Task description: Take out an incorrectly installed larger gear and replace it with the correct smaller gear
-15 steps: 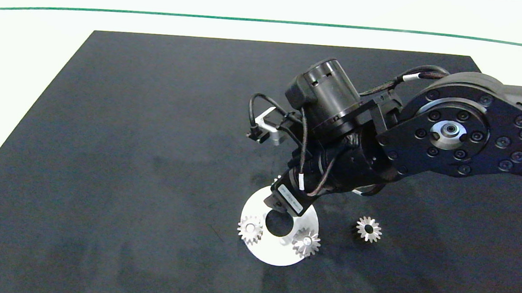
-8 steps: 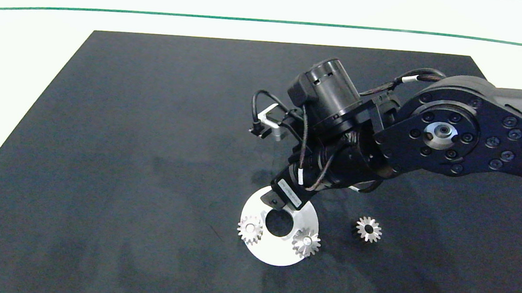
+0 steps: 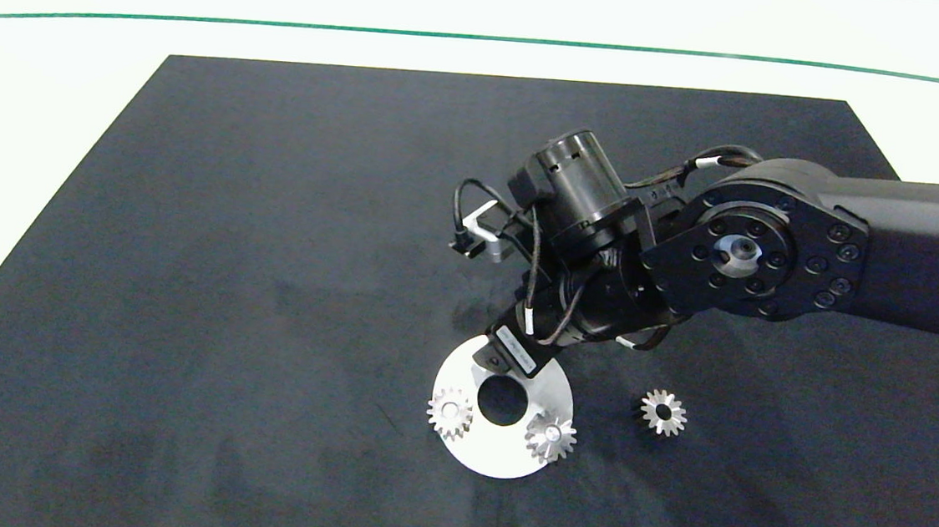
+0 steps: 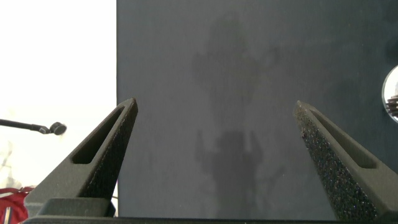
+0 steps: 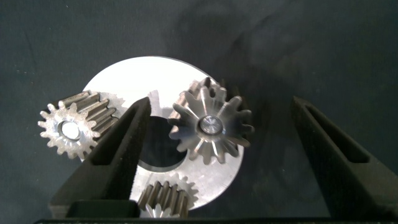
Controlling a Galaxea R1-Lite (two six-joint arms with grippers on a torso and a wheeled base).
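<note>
Right arm has swung further in over the black mat (image 3: 229, 236) since a second ago. The right gripper (image 3: 512, 355) has eased back a touch to the far rim of the white disc (image 3: 496, 462), and none of the gears budged. Its fingers are spread wide, nothing held, hovering above the disc. The larger gear (image 5: 68, 127) sits at the disc's edge, between the fingers, while another gear shows just outside one finger. The smaller gear (image 3: 663, 412) lies loose on the mat, near the disc but apart from it. The left gripper (image 4: 214, 106) hangs by the mat's edge, fingers also spread and empty.
</note>
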